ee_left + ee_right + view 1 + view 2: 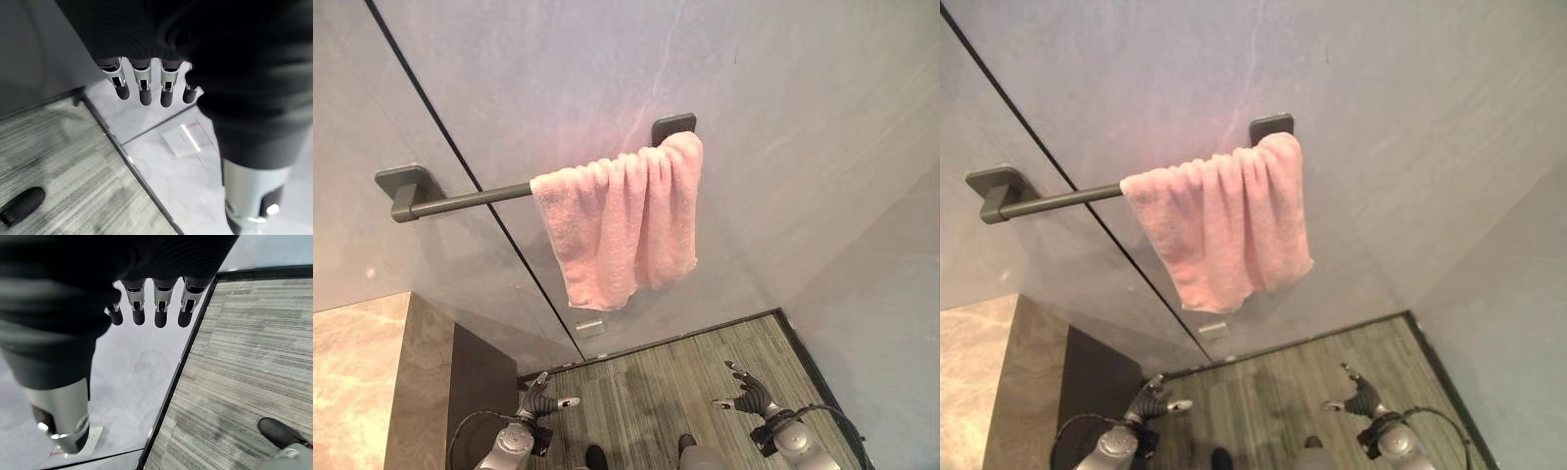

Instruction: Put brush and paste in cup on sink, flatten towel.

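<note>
Pale grey marbled wall (783, 117) with dark vertical seam (460, 162). Grey striped carpet floor (675, 382), black skirting (656, 343). White wall socket (590, 327) low down. Beige stone worktop (357, 382) lower left.

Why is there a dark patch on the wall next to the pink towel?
In the left eye view, it's the towel bar's dark mount on the grey wall. In the left wrist view, the left hand looks soft and blurry.
</note>
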